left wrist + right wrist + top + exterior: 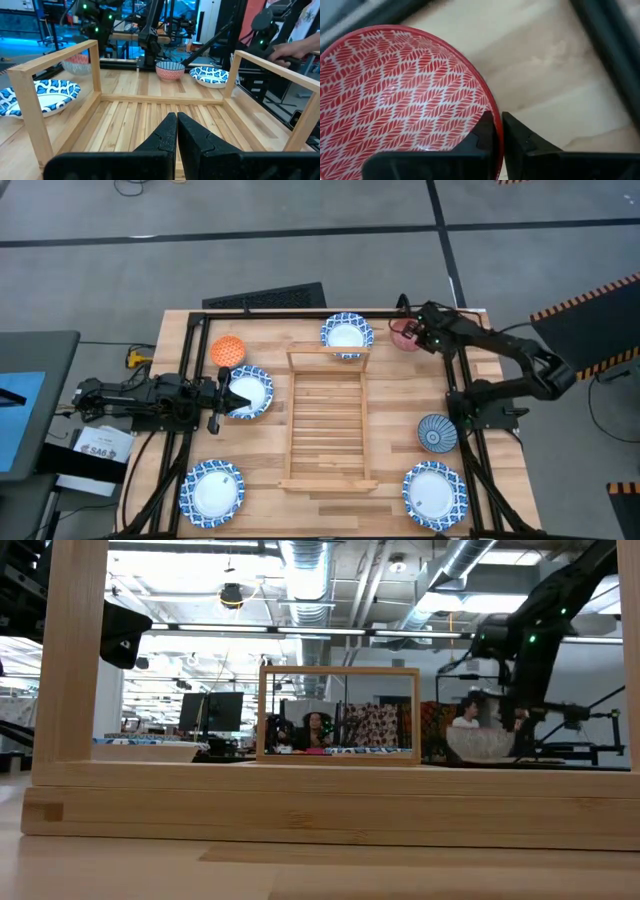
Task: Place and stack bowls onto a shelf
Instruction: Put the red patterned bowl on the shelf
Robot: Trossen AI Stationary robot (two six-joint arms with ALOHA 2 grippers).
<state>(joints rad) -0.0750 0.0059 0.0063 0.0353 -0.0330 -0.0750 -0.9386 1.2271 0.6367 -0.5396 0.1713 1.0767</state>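
Right gripper (498, 131) is clamped on the rim of the small deep red patterned bowl (395, 90), at the far right corner beyond the long light-wood slatted shelf (327, 420). Whether the bowl is lifted is unclear. Left gripper (176, 131), fingers together, sits left of the shelf.

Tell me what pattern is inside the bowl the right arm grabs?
The bowl has red leafy herringbone lines on white, clearest in the right wrist view.
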